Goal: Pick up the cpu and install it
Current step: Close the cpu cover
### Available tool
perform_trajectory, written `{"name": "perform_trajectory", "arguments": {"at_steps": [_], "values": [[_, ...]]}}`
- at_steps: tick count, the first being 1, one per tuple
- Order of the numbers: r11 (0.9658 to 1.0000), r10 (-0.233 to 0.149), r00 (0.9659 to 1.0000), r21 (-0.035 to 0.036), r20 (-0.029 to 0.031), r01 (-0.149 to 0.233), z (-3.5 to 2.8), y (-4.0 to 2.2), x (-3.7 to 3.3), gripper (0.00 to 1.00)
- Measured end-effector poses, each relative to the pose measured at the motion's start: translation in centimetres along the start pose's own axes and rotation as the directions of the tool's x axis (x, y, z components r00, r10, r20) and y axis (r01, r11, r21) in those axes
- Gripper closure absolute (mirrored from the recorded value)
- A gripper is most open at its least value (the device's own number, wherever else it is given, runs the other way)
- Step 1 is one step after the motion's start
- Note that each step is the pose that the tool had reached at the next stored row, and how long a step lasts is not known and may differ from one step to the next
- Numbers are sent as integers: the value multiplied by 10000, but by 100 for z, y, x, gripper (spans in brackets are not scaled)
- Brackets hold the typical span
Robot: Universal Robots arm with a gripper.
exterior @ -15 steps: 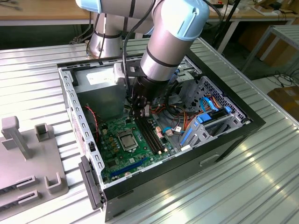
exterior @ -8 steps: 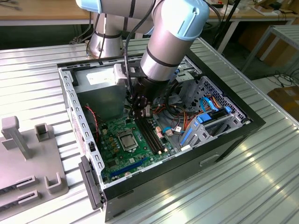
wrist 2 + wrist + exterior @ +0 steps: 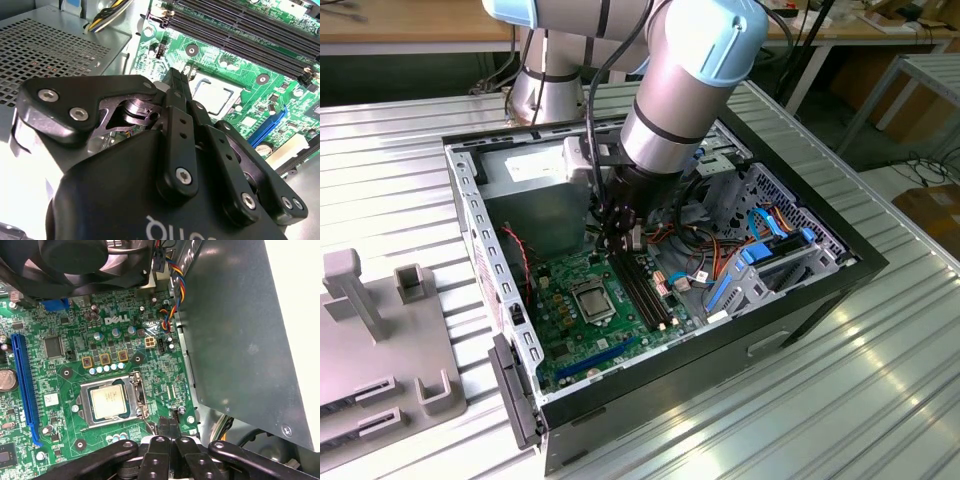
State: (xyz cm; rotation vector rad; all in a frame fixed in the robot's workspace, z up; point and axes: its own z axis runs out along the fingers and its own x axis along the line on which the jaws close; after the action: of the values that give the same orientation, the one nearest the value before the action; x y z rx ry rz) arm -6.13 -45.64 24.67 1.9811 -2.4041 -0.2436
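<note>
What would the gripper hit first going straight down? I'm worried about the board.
Probably the green motherboard just beside the socket frame, not the cpu seated inside; depth is unclear.

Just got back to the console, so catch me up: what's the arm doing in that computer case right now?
The arm has its gripper down inside the open computer case, above the green motherboard and close beside the socket frame. Its fingers are pressed together with nothing between them. The cpu is lying in the socket, silver top up, in both wrist views. The gripper is not touching it.
</note>
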Motion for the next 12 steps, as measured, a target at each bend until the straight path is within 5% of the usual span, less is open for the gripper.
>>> {"name": "perform_trajectory", "arguments": {"at_steps": [7, 12], "values": [[9991, -424, 9991, -7, -52, 424, -2, -4, 33, 89], [9963, -816, 9966, 248, -66, 817, -2, -2, 43, 89]]}}
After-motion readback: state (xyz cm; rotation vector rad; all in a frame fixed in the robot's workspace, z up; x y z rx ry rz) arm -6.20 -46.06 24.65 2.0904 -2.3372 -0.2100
